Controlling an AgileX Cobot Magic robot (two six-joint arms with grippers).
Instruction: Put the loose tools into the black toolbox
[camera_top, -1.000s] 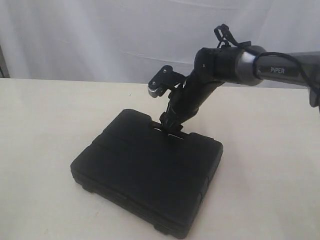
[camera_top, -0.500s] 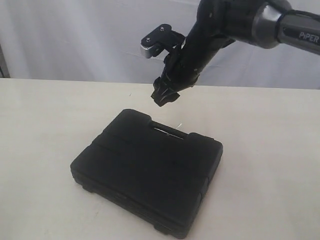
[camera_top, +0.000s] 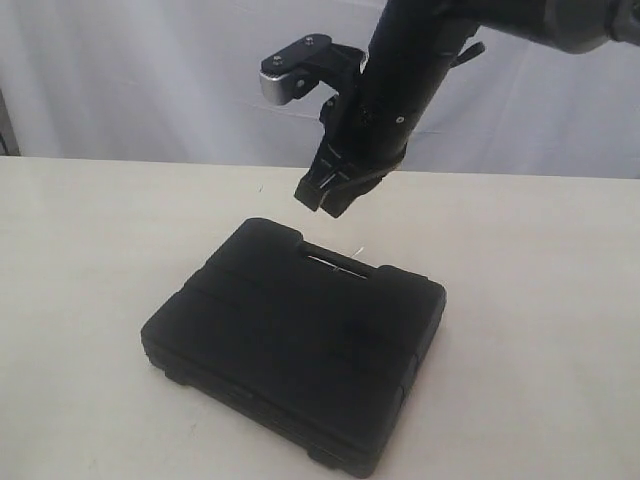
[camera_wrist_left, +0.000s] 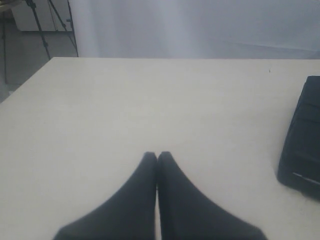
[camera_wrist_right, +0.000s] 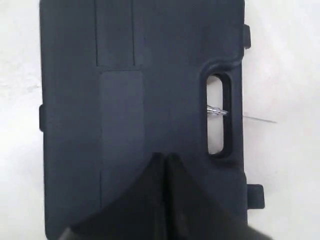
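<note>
Toolbox lies shut, flat on table. Right gripper hangs above handle slot, jaws pressed together, empty. Left gripper closed too, empty, beside box. I see a small screwdriver still loose in the handle slot. Next I park arms clear.

We see soft, even light in the exterior view: the curtain at twelve o'clock glows pale, the worktop carries hardly any shadow, and the toolbox swallows its own detail. Up close, the left pincer and right pincer blur out of focus.
</note>
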